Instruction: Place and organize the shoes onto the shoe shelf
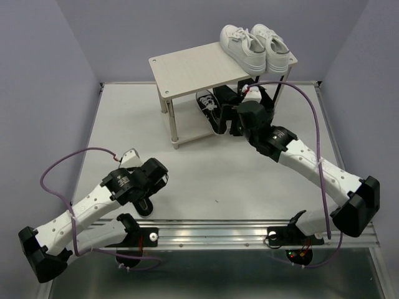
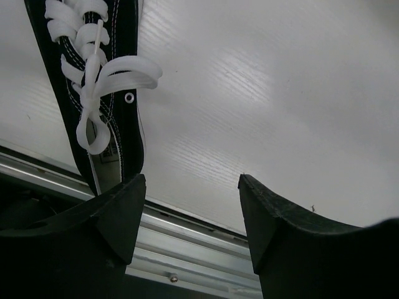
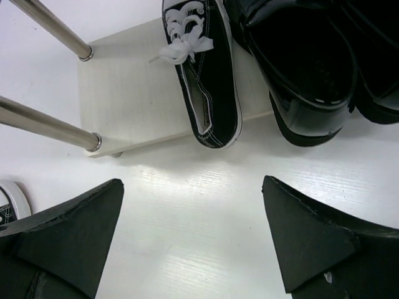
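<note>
Unshelved black canvas sneaker [image 2: 115, 75] at the near-left edge of the table [image 2: 280, 93], long axis roughly near-to-far, lies beside, not within, the gap of the wide-open, empty left pincer [image 2: 190, 182]; left arm [image 1: 87, 208] nearer.

White worktop boxed in by lavender walls

The worktop [image 1: 206, 180] is a matte white panel; close up, in the wrist views, it shows fine parallel ribbing. Behind its far edge rises a pale lavender back wall [image 1: 124, 31]. A matching left wall [image 1: 37, 93] and right wall [image 1: 374, 62] stand along its sides and meet the back wall at the worktop's far corners. Along the worktop's near edge runs a brushed aluminium rail [image 1: 212, 233] with a slot and small screws, and in front of that lies a dark grey-green surface [image 1: 206, 274]. Soft, even light leaves faint shadows and a broad pale sheen on the worktop.
</note>
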